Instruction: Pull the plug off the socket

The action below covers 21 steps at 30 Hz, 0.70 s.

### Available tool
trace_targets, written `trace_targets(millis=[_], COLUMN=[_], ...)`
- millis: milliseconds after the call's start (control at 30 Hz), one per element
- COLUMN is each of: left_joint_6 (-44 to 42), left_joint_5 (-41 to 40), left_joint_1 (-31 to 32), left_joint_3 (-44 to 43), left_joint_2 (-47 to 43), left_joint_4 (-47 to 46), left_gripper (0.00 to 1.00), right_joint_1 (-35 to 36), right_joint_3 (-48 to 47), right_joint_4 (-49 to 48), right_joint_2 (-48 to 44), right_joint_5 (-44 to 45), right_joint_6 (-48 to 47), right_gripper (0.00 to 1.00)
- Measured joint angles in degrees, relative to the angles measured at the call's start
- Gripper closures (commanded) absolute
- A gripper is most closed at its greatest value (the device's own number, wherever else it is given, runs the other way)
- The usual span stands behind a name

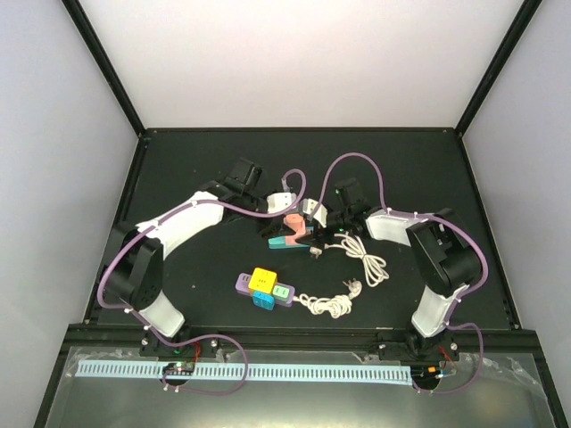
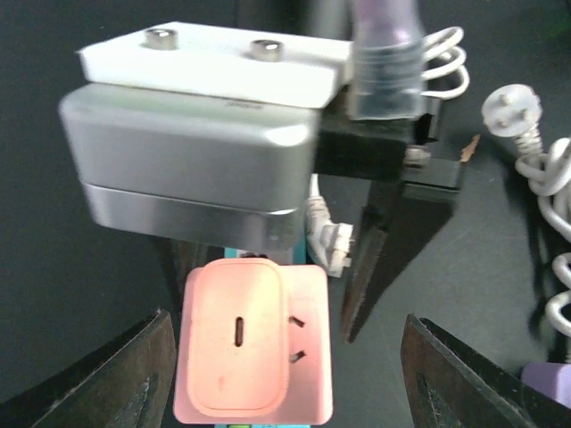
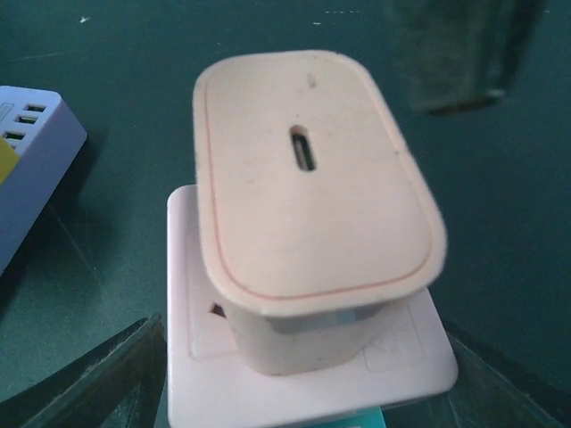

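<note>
A pink plug [image 2: 236, 339] with a slot in its top sits in a pink socket block [image 2: 310, 357] on a teal base [image 1: 287, 241] at mid table. My left gripper [image 2: 285, 383] is open, its fingers [image 2: 134, 379] either side of the socket, the left one close to its side. My right gripper [image 3: 303, 397] is open too, straddling the socket plate [image 3: 205, 374] from the opposite side, with the plug [image 3: 303, 178] right under its camera. In the top view both grippers, left [image 1: 277, 221] and right [image 1: 314, 230], meet at the socket [image 1: 292, 226].
A purple power strip [image 1: 264, 287] with yellow and blue blocks lies in front; it also shows in the right wrist view [image 3: 27, 152]. White coiled cables lie beside it [image 1: 326, 305] and to the right [image 1: 368, 260]. A loose white plug head [image 2: 512, 109] lies nearby.
</note>
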<state>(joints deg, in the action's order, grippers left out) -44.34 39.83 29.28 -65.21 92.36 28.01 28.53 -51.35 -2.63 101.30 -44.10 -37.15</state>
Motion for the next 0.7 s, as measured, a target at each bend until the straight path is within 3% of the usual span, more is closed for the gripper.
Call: trace_targets(millis=[700], left_joint_6=[-0.74], left_joint_5=[-2.40], left_joint_1=[0.09], left_joint_3=[-0.44], left_joint_2=[2.69], left_joint_4=[-1.99], left_gripper=[0.49], right_joint_1=[0.48], right_joint_3=[-0.81], right_joint_4=[-0.37], right_joint_2=[0.96], right_joint_5=[-0.17], right_joint_6=[0.17], right_gripper=[0.32])
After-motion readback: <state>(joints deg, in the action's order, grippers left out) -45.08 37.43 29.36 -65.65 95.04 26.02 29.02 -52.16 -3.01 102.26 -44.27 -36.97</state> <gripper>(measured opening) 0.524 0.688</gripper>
